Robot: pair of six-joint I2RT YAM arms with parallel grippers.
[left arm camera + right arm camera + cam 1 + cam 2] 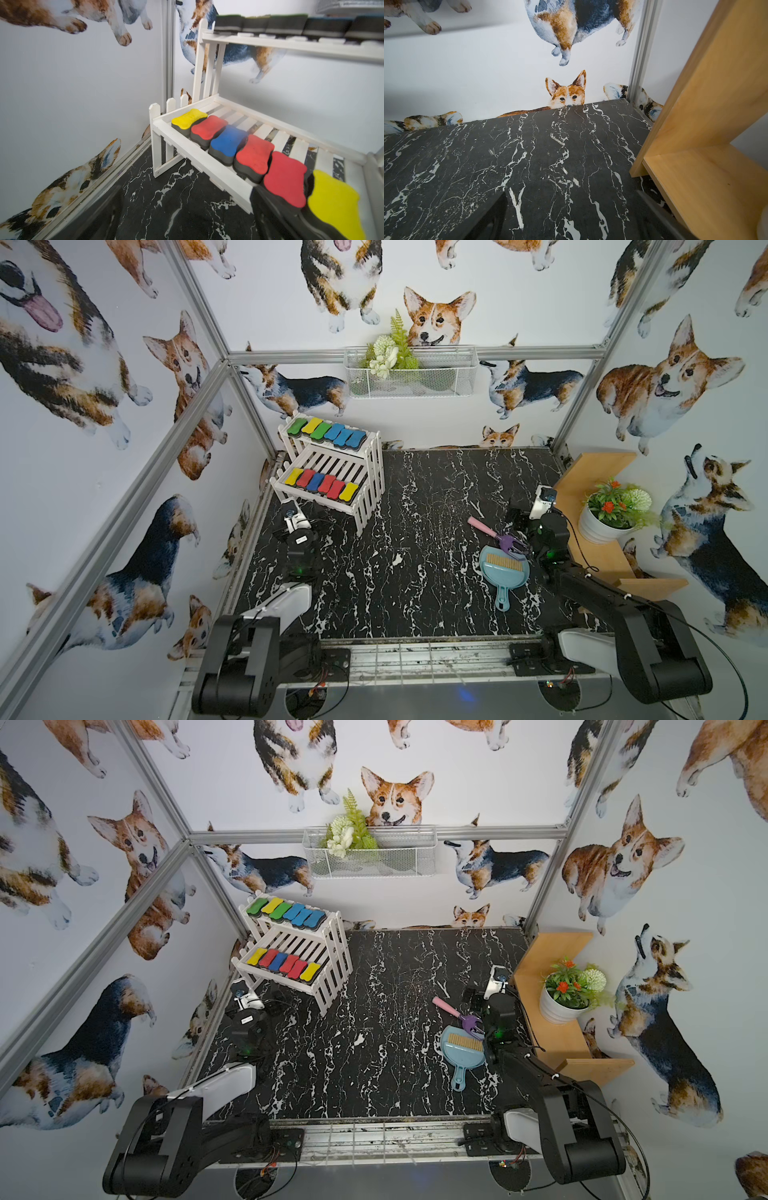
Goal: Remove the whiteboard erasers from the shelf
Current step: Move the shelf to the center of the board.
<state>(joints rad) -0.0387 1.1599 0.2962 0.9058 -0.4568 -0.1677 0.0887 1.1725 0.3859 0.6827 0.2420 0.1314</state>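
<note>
Step in hand: first approach. All twelve bone-shaped whiteboard erasers (322, 483) with coloured tops and black felt bases sit on the white slatted two-tier wooden shelf (374, 472), six per tier. Left gripper (186, 189) spread wide, empty, low before the lower tier's front rail (207, 164); right gripper (572, 194) likewise wide and empty over bare black marbled tabletop (529, 145). Next, I judge: clear that rail, straddle an end eraser; neighbours touch, pickets crowd, free room lies table-centre.

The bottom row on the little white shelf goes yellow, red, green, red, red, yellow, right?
Almost. The third eraser is blue, not green. The left wrist view shows the shelf's bottom row as yellow, red, blue, red, red, yellow.
</note>
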